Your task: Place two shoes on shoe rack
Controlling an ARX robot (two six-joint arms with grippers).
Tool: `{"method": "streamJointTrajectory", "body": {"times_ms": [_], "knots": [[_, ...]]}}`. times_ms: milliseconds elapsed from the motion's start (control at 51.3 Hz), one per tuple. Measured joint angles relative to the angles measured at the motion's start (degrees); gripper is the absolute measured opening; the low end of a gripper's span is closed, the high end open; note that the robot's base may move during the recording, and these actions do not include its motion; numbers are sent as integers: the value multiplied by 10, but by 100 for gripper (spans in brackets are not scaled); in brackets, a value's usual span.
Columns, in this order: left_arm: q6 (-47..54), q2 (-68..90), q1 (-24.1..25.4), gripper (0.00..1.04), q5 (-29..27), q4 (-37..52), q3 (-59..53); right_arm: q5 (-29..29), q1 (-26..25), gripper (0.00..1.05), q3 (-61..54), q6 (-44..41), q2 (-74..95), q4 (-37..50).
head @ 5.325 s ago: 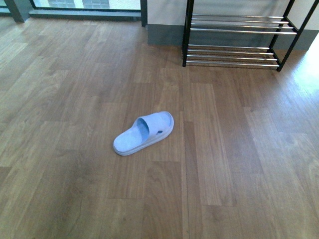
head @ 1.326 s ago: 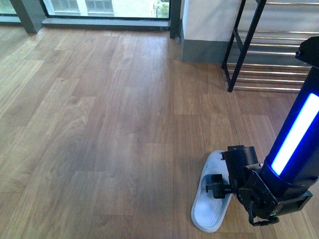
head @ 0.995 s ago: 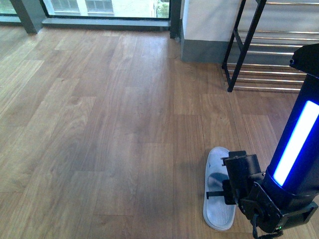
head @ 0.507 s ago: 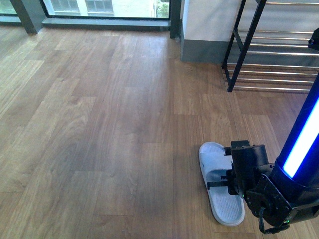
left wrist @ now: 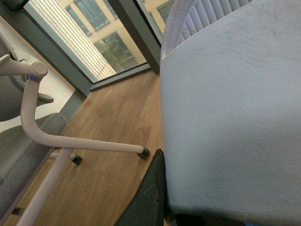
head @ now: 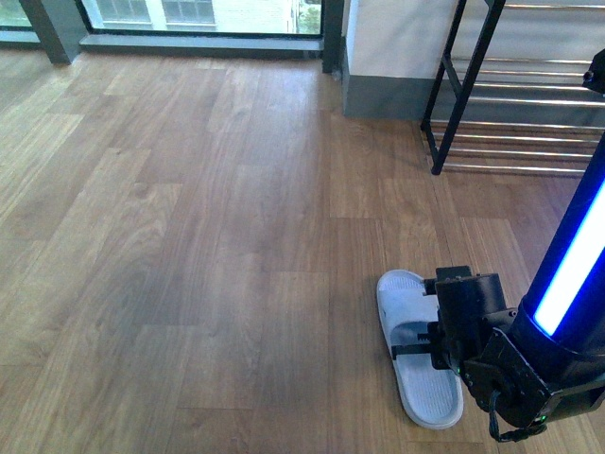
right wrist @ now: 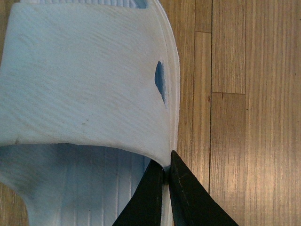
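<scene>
No grey sneakers show; the footwear here is a pair of light blue slippers. My right gripper (head: 418, 352) is shut on one light blue slipper (head: 416, 322) at the lower right, at or just above the floor. In the right wrist view its gripper (right wrist: 165, 170) pinches the side edge of the slipper (right wrist: 89, 80) beside the strap. My left gripper (left wrist: 163, 207) is shut on a second light blue slipper (left wrist: 235, 117), which fills that view; one black finger (left wrist: 150, 193) shows. The left arm is out of the front view. The shoe rack (head: 501, 113) stands at the back right.
Wooden floor (head: 208, 236) stretches left and ahead. A grey wall base (head: 383, 95) and a window line the far side. In the left wrist view a white chair leg (left wrist: 70, 141) with small casters stands on the floor by a window.
Over the last second my right gripper turned the slipper, its near end swinging right. In the last half second almost nothing moved.
</scene>
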Motion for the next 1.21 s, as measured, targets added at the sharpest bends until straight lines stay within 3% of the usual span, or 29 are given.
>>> {"method": "streamJointTrajectory", "body": {"times_ms": [137, 234, 371, 527, 819, 1014, 1209], "knots": [[0, 0, 0, 2, 0, 0, 0, -14, -10, 1, -42, -30, -48, 12], [0, 0, 0, 2, 0, 0, 0, -85, -60, 1, -136, -106, -119, 132], [0, 0, 0, 2, 0, 0, 0, -117, -111, 1, -280, -204, -302, 129], [0, 0, 0, 2, 0, 0, 0, -173, -122, 1, -384, -254, -537, 43], [0, 0, 0, 2, 0, 0, 0, -192, -126, 1, -428, -272, -958, -209], [0, 0, 0, 2, 0, 0, 0, -187, -97, 1, -428, -266, -1175, -356], [0, 0, 0, 2, 0, 0, 0, -149, -59, 1, -428, -250, -1285, -421]]}}
